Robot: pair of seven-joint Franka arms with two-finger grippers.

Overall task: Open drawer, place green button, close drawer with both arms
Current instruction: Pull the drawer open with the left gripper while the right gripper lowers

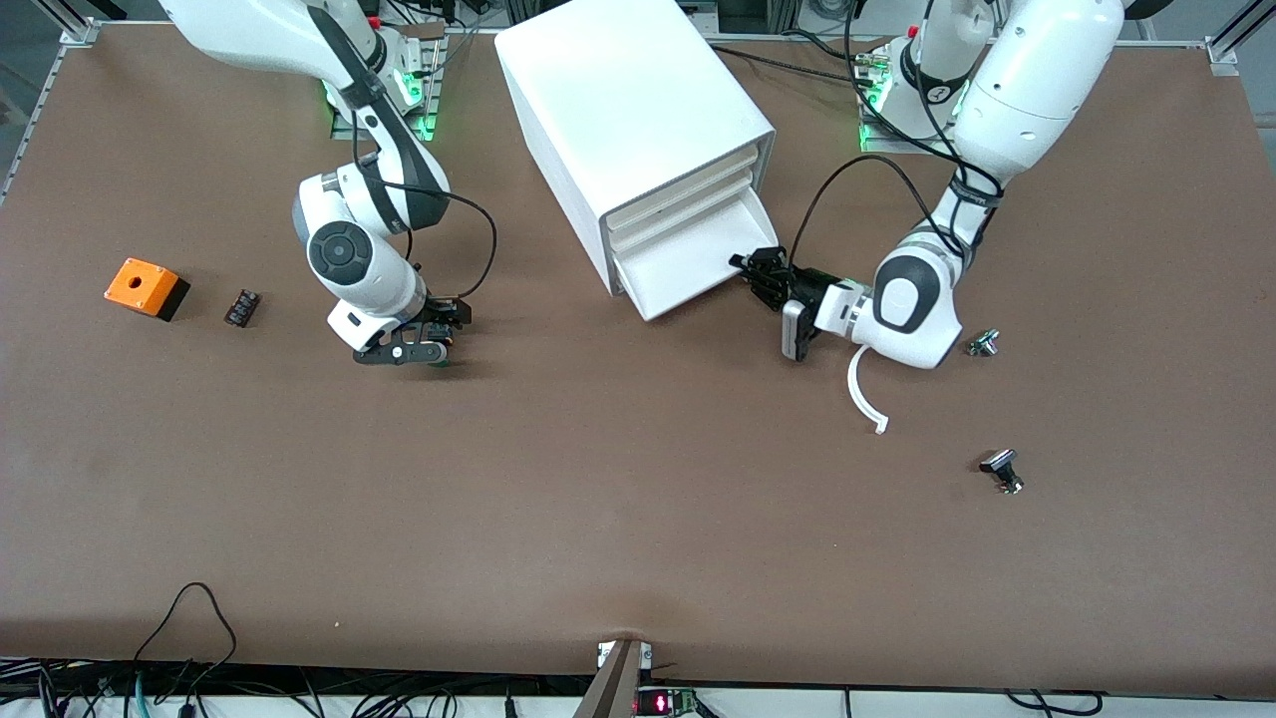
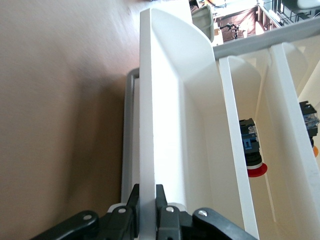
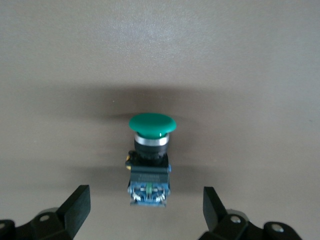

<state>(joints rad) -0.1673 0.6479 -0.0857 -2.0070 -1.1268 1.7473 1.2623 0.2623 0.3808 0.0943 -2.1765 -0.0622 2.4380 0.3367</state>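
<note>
- Toward the right arm's end of the table, right gripper hangs over button, fingers apart, straddling its body; green cap points away from the gripper.
- Left gripper clamped on the front edge of the drawer, drawer pulled out.

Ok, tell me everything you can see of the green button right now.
The button lies on its side on the brown table, its domed, glossy green cap above a silvery collar and a black-and-blue body that looks like plastic. Nothing grips it: the right gripper hangs low over it, fingers open to either side, not touching. It is not in the drawer yet.
</note>
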